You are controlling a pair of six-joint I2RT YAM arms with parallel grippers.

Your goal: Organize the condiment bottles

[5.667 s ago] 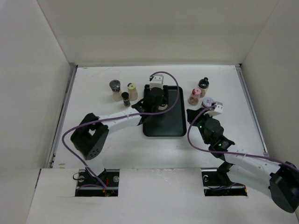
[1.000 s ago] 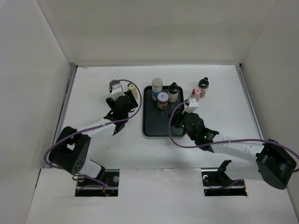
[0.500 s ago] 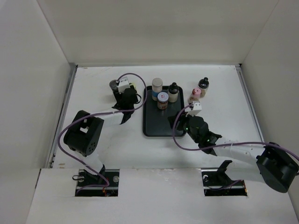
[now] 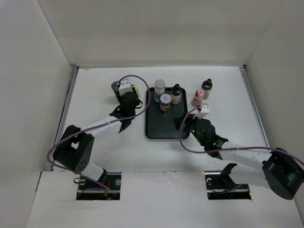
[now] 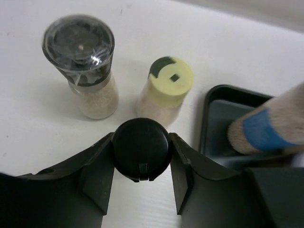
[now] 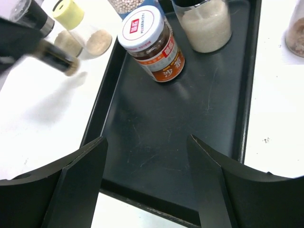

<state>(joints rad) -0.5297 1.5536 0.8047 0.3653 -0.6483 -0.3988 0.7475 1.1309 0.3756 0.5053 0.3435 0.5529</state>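
Note:
My left gripper [image 5: 141, 151] is shut on a small black-capped bottle [image 5: 140, 145] held above the table left of the black tray [image 4: 164, 124]. Just beyond it stand a grey-capped grinder [image 5: 80, 45] and a yellow-capped bottle [image 5: 170, 78]. On the tray's far end are a blue-labelled bottle [image 4: 159, 87], a black-capped bottle [image 4: 176, 93] and a white-lidded brown jar [image 6: 145, 28]. My right gripper [image 6: 146, 142] hangs open over the tray's near half, holding nothing. From above, the left gripper [image 4: 128, 100] hides its bottle, and the right gripper [image 4: 184, 124] sits at the tray's right edge.
A pink-capped bottle [image 4: 199, 96] and another black-capped bottle [image 4: 206, 87] stand on the table right of the tray. White walls enclose the table on three sides. The tray's near half [image 6: 156, 133] holds nothing.
The left gripper has closed on the small black-capped bottle. The right gripper has opened and moved a little left at the tray's right edge.

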